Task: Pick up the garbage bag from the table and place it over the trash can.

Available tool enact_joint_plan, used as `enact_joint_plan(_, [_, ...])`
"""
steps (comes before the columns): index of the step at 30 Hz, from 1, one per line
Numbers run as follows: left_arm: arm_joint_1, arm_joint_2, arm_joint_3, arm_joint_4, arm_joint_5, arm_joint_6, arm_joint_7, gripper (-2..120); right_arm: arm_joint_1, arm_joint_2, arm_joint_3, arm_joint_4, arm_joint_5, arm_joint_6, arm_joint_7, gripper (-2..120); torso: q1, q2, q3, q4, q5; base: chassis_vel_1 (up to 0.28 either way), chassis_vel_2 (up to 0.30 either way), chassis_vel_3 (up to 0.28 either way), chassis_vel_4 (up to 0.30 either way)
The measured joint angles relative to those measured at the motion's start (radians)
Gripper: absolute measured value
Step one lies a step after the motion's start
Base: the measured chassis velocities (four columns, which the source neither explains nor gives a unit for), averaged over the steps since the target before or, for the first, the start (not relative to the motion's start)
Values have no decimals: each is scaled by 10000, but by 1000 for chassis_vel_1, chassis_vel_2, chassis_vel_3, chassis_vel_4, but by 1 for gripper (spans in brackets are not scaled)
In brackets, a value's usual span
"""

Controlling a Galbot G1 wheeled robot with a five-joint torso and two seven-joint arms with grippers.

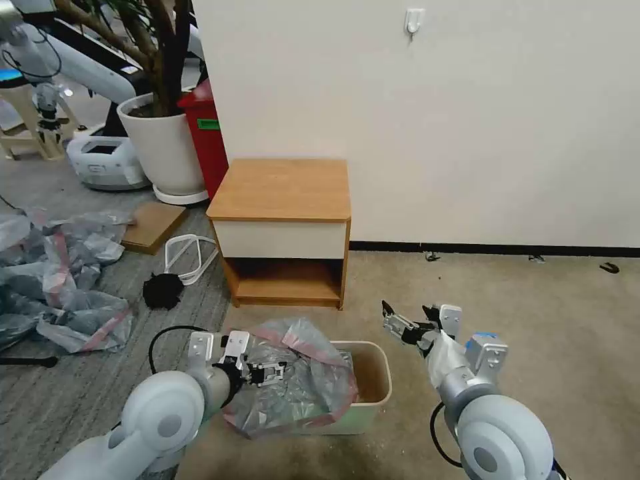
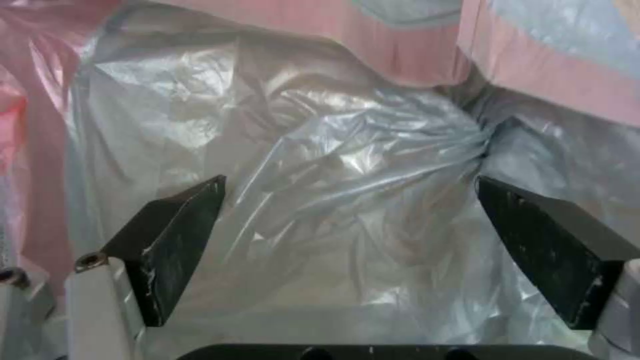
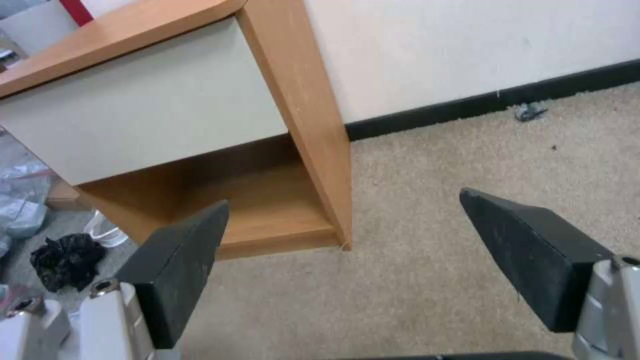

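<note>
On my head feed I see a heap of crumpled grey-and-pink plastic bags (image 1: 63, 280) spread over the grey carpet at far left. Near it lies a flat square wooden board (image 1: 153, 225), with a white looped plastic frame (image 1: 190, 257) just beside that and a small black crumpled cloth (image 1: 162, 291) close by. Further back stands a large white ceramic planter (image 1: 163, 147) holding a dark-trunked plant, and a tall red bin with a green label (image 1: 208, 137) sits just beside the planter. A white wall hook (image 1: 414, 20) is fixed high on the cream wall.
</note>
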Motion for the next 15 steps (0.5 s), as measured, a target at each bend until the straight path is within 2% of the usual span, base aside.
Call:
enact_joint_plan(9, [-238,-40,354,315,-93,0,-54,92,-9,61,27,0,0,21,2,88,0,0,0,0,0,0,0,0,0])
enact_joint_plan(15, [-483,-76,588,475,-517,-1,-343,91,-2,127,72,-65,-4,51,3,84,0,0,0,0,0,0,0,0,0])
